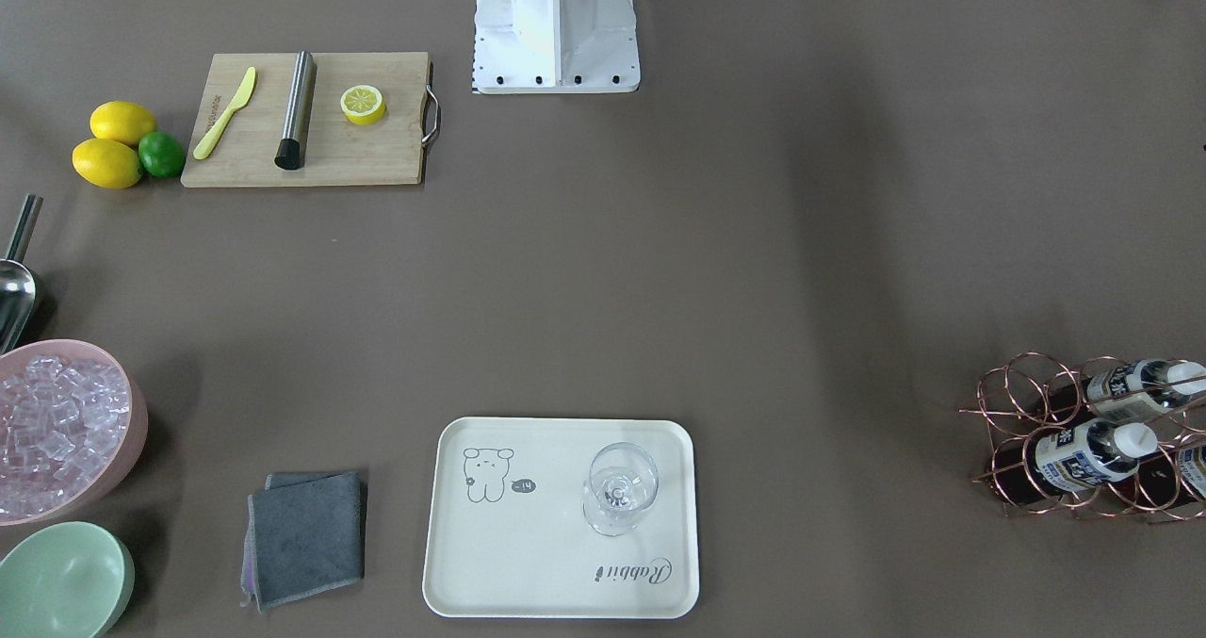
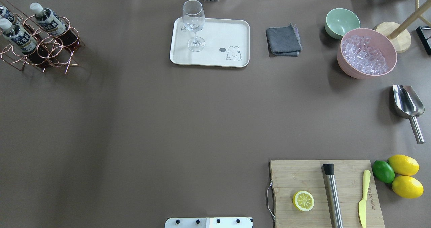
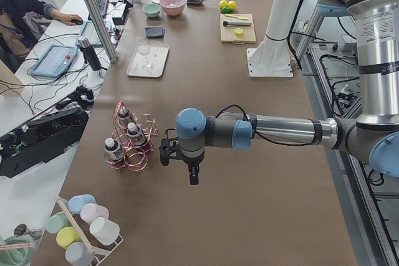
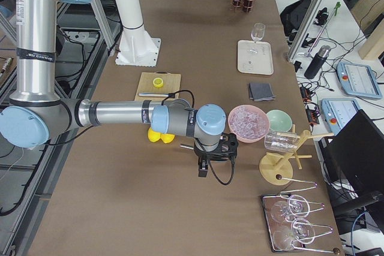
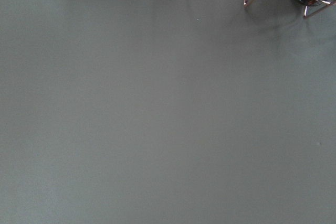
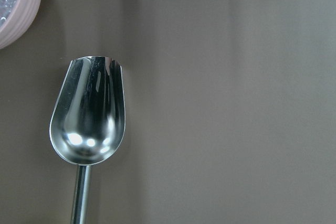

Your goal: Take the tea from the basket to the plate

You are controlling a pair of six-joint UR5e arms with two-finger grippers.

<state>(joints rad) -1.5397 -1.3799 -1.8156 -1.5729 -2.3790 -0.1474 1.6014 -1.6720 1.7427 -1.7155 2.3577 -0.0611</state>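
Note:
The copper wire basket (image 2: 45, 50) stands at the table's far left corner and also shows in the front view (image 1: 1036, 511). It holds three tea bottles (image 2: 50, 22) (image 2: 18, 36) (image 2: 4, 14) with white caps, leaning in the rings. The cream plate (image 2: 219, 58) lies at the far middle with a wine glass (image 2: 193, 24) on it. My left gripper (image 3: 164, 152) shows only in the left side view, just beside the basket (image 3: 142, 147); it is open. My right gripper (image 4: 229, 147) shows only in the right side view, over a metal scoop (image 6: 89, 111); I cannot tell its state.
A grey cloth (image 2: 283, 40), a mint bowl (image 2: 340, 22) and a pink bowl of ice (image 2: 367, 53) stand right of the plate. A cutting board (image 2: 323, 192) with half a lemon, a muddler and a knife lies near right, lemons and a lime (image 2: 400, 175) beside it.

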